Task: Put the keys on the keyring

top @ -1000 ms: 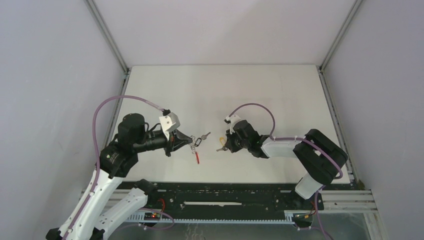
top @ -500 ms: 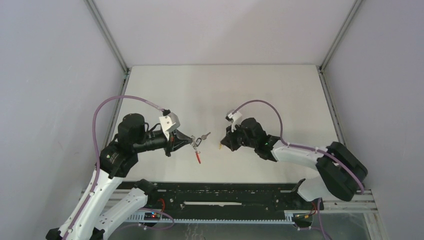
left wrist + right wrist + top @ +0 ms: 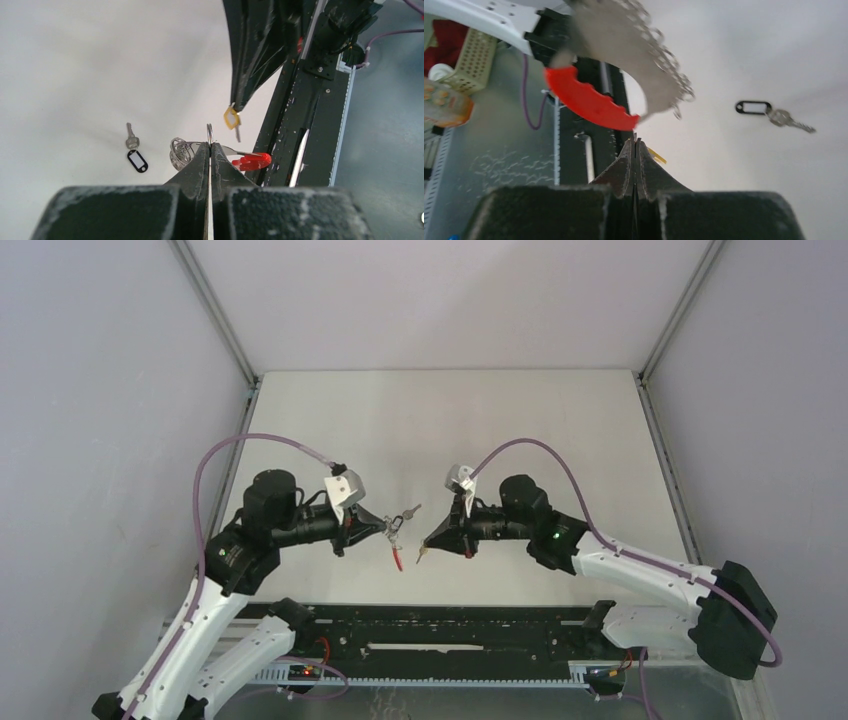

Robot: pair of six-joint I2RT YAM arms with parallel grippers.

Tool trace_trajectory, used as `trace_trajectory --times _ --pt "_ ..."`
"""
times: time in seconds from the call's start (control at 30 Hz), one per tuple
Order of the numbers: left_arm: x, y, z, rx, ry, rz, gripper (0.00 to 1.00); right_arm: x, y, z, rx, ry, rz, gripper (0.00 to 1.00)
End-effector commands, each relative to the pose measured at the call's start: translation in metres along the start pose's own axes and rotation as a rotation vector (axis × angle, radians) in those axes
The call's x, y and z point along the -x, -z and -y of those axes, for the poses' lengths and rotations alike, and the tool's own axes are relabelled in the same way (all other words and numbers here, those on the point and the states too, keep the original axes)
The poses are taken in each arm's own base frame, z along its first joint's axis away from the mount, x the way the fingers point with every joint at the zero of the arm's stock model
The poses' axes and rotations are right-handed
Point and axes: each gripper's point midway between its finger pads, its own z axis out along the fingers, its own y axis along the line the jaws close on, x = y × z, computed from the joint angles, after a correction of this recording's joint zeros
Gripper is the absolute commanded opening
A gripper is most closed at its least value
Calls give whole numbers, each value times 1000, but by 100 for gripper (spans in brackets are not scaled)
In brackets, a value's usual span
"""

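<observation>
Presently the left gripper is pinching one wire ring of the keyring, jaws closed tight on it, while the red band is sticking out beside its tips. Facing it tip to tip, the right gripper is clamping the yellow-tagged key, jaws shut, just beside that ring. The black-tagged key is lying on the white table near the left gripper, touched by neither.

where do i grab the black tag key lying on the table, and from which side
Probably by the black tag, pinched across its short width from straight above. The black tag key lies flat on the table, and the tag looks like its broader end; the thin metal blade offers little to catch.
</observation>
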Motion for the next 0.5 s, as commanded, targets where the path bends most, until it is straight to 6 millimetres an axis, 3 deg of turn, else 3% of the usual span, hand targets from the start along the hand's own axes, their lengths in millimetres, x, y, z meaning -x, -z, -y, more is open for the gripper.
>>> trace_trajectory --times 0.0,0.23,0.47 --pt "-4 -3 -2 8 -50 2 0 41 2 -40 106 69 27 0" --pt "-8 -4 -2 12 -59 -11 0 69 0 -52 65 110 38 0" --pt "-7 -5 -8 53 -49 -11 0 82 -7 -36 -115 113 7 0"
